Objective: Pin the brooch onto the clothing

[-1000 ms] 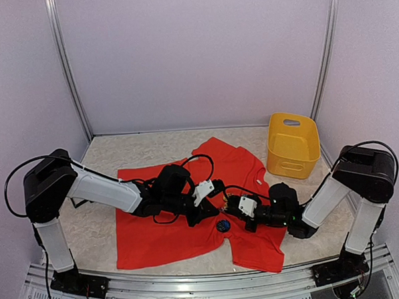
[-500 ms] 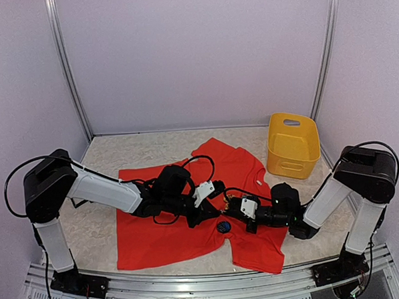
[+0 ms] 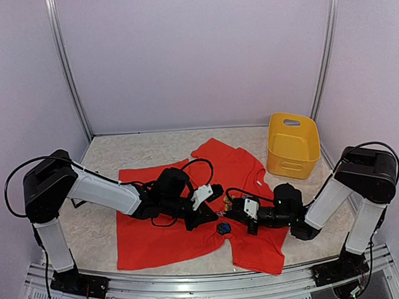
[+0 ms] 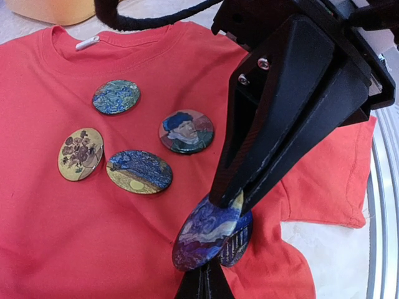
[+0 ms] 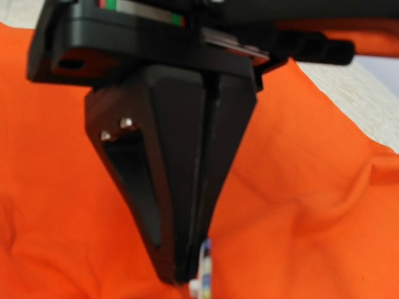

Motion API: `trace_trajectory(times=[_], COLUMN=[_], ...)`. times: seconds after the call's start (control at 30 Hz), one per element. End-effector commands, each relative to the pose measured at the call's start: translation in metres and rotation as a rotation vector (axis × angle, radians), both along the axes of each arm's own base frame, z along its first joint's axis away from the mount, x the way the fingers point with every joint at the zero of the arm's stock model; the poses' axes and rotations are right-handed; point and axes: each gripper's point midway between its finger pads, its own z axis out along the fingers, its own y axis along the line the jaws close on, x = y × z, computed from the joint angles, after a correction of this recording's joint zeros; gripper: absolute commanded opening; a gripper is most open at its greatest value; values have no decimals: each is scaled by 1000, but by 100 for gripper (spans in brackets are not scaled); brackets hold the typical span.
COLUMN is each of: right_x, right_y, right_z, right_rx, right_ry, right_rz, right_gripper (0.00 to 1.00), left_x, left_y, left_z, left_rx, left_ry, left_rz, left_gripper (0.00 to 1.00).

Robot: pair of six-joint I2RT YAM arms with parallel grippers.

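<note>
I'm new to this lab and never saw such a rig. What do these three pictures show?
A left arm and a right arm, both robotic, are bolted to a table. One picture looks down from above; the other two come from a camera on each wrist. A red T-shirt lies on the table, a yellow basket beside it. Five other brooches rest on the shirt. The right tool is shut on a blue swirled brooch; the left tool is shut too, at the brooch's lower edge.

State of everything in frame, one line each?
T-shirt: spread flat, rumpled.
Held brooch: clamped in right pincer, over shirt.
Five other brooches: lying face-up on shirt chest.
Left pincer: shut, tip at brooch.
Right pincer: shut on brooch.
Basket: upright.
</note>
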Motion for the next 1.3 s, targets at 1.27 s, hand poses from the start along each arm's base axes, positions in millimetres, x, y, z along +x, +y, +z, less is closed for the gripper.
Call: trace_trajectory(times=[1.27], right_x=[-16], right_y=[2], right_z=[21], right_rx=[134], right_ry=[81], right_rz=[18], right_gripper=[0], left_x=[4], left_y=[1], left_z=[27], left_rx=[-81], left_ry=[-33], left_rz=[9], left_gripper=[3])
